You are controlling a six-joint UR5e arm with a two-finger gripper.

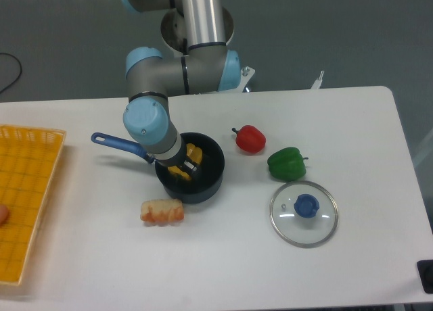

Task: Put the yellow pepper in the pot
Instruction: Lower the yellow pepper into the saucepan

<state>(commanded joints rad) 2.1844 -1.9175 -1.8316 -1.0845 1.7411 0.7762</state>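
The small bright yellow bell pepper [187, 159] sits inside the round dark navy-black saucepan [208, 182], down within its walls and toward the left half of the bowl. Only patches of its glossy yellow skin show; the rest is hidden, and its stem cannot be made out. The saucepan stands upright on the white table, its open mouth facing up, its rim dark and its inside in shadow. Its long blue handle runs out from the left side of the rim, up and to the left, lying just above the tabletop and ending in a rounded tip
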